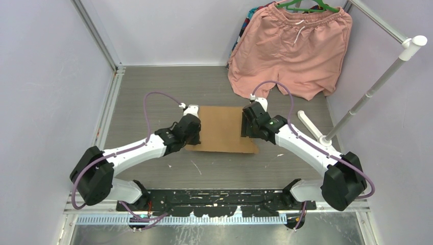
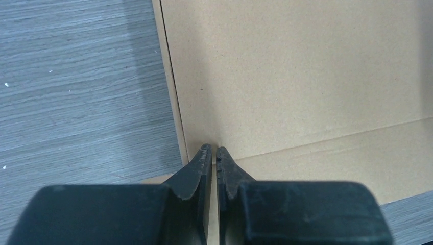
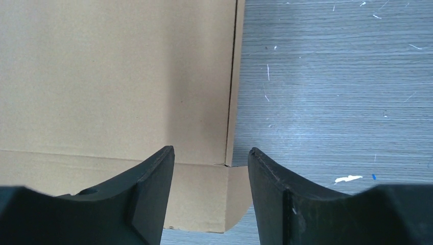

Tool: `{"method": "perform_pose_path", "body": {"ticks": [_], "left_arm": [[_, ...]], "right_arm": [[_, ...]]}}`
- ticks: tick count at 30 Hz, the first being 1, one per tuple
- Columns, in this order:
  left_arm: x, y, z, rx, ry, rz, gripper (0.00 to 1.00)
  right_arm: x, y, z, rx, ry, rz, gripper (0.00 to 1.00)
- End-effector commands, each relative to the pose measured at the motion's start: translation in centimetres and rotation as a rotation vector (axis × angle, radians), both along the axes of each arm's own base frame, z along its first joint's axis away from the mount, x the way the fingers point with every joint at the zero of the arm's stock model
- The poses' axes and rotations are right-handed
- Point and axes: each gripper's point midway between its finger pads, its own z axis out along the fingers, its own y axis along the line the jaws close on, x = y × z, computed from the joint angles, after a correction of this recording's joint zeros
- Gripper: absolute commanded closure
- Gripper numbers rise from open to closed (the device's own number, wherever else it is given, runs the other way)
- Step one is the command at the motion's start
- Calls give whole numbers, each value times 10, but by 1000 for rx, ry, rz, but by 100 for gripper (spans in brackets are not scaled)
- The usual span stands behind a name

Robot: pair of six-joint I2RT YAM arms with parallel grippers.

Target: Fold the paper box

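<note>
Over paper box [image 2: 306, 76], left jaws nearly together

Camera rundown: the top one sits high up, above and behind the arm bases. It's tilted down and looks toward the far wall, so it catches the whole counter [image 1: 153, 92] from a fair way off. The left wrist cam rides right behind the left gripper [image 2: 214, 150], looking steeply down from very close (just fingertips, cardboard and a strip of counter). The right wrist cam does the same over the right gripper [image 3: 211, 153]. Shared bit: the paper box [image 1: 219, 127]. Left wrist sees its left edge, right wrist its right edge, and the top view shows both.
</note>
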Motion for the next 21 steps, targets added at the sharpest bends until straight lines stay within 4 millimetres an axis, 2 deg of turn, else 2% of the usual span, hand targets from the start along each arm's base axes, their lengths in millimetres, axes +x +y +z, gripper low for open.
{"method": "perform_pose_path", "body": {"ticks": [1, 6, 15, 17, 21], "left_arm": [[1, 2, -7, -3, 10, 21, 91], [-1, 2, -20, 14, 39, 18, 92], [-2, 0, -26, 18, 57, 14, 94], [-2, 1, -17, 9, 48, 15, 94], [-2, 1, 26, -52, -25, 4, 84]], "right_arm": [[4, -6, 10, 8, -37, -10, 39], [4, -9, 10, 8, -34, -15, 39], [3, -14, 7, 10, -29, -26, 39], [3, -17, 8, 10, -34, -33, 39], [5, -27, 8, 29, -42, -66, 39]]}}
